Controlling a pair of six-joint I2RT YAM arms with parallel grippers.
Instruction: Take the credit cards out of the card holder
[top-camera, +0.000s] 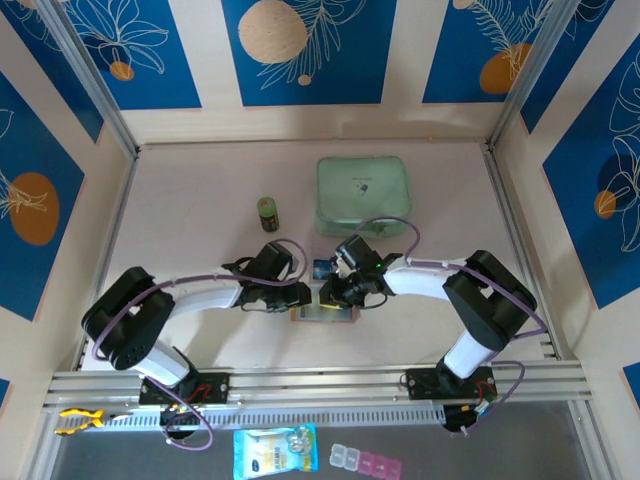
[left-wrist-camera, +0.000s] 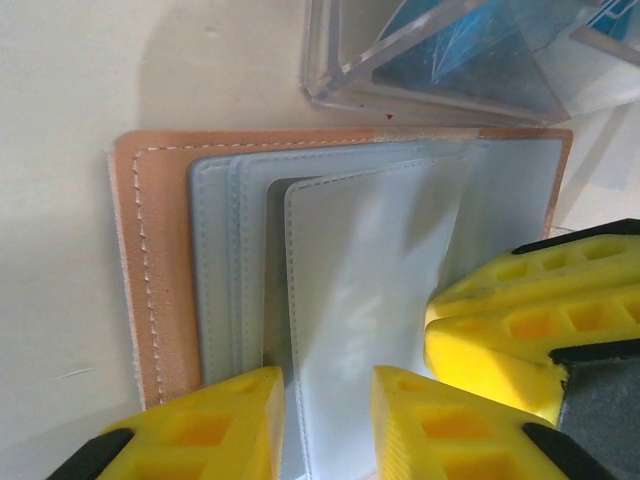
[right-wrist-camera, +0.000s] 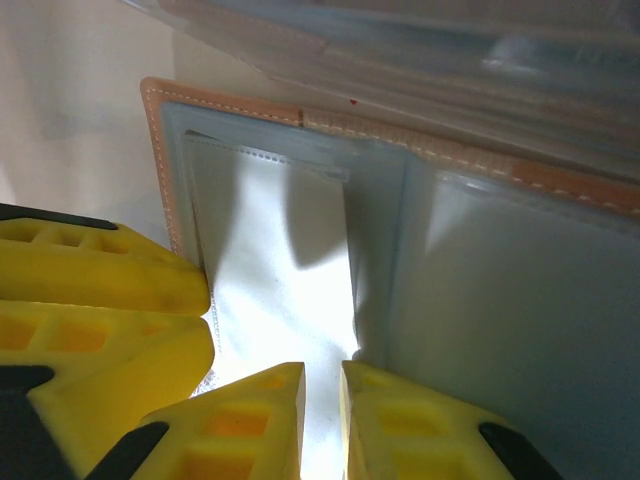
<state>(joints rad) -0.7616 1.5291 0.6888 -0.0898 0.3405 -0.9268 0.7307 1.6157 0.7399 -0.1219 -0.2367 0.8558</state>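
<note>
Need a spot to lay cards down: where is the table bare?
Bare table lies between the left wall and the small bottle, and between the green case and the right wall. Crowded: the middle, where the left gripper and right gripper meet over the card holder.

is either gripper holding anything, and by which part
The right gripper looks pinched on the card holder at its clear pocket edge; the left gripper is part open, with the clear pocket sheets between its fingers.
</note>
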